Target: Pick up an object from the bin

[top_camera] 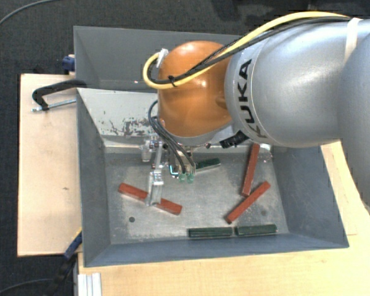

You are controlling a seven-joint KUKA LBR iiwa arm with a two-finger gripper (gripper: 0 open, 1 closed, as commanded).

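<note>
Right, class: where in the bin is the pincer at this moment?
In the camera view the pincer sits in the left half of the bin, over the left red bar.

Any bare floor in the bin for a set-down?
Bare: grey metal bin floor between the left flat red bar and the right pair of red bars; also the front-left corner. Crowded: around the claw and by the two dark green bars at the front.

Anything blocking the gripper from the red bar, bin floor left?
Nothing visible. The gripper sits right over the red bar, red showing on both sides; the other bars lie apart, to the right.
</note>
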